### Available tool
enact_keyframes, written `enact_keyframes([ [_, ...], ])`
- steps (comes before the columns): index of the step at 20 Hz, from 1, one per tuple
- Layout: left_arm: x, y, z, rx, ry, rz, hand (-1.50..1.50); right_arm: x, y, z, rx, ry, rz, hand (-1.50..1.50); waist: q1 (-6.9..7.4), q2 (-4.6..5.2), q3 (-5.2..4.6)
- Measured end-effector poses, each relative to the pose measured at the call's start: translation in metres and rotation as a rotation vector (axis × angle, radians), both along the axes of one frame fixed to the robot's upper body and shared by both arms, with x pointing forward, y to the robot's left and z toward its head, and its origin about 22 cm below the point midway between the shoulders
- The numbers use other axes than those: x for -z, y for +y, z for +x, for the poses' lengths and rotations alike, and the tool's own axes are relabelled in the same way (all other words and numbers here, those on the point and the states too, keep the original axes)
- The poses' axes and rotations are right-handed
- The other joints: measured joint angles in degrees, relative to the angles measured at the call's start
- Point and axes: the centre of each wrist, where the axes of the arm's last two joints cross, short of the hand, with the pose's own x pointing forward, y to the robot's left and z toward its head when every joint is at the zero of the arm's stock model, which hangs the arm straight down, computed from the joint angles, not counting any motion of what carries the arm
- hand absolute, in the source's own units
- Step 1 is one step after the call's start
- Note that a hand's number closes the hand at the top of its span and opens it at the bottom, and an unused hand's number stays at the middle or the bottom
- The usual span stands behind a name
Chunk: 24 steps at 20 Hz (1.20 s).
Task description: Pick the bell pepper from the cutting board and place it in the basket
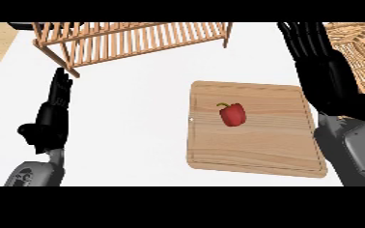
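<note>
Red bell pepper [232, 114] lies mid cutting board [278, 154], unobstructed. Slatted wooden rack [128, 38] along counter's [135, 116] far edge; basket [347, 41] at far-right corner. Left hand [50, 121] and right hand [317, 58] both open, empty.

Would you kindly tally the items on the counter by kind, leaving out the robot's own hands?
Bell pepper, red, on the board: 1
Cutting board, wooden: 1
Slatted rack, wooden, at the far side: 1
Basket, woven, only partly visible at the right edge: 1
Total: 4
</note>
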Motion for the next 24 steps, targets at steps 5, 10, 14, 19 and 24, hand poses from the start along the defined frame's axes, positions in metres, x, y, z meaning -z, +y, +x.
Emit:
enact_keyframes([
  [5, -0.011, 0.002, 0.014, 0.079, 0.096, 0.006, 0.0, -0.018, 0.006, 0.025, -0.198, -0.039, -0.045, 1.5, 3.09, -0.33, -0.64],
  [10, -0.01, 0.0, 0.017, 0.151, 0.213, -0.024, 0.0, -0.046, 0.038, 0.02, -0.513, -0.25, -0.406, -1.5, 5.44, -0.41, -0.95],
  [14, -0.02, 0.012, 0.023, 0.156, 0.276, -0.053, 0.0, -0.007, 0.078, -0.003, -0.629, -0.379, -0.548, -1.5, 4.39, -0.89, -0.92],
  [19, -0.025, 0.026, 0.024, 0.142, 0.32, -0.067, 0.0, 0.019, 0.122, -0.038, -0.602, -0.427, -0.64, -1.5, 2.74, -1.45, -0.98],
  [24, -0.026, 0.036, 0.022, 0.132, 0.338, -0.076, 0.0, -0.017, 0.134, -0.057, -0.527, -0.383, -0.882, -1.5, 1.59, -2.1, -1.14],
])
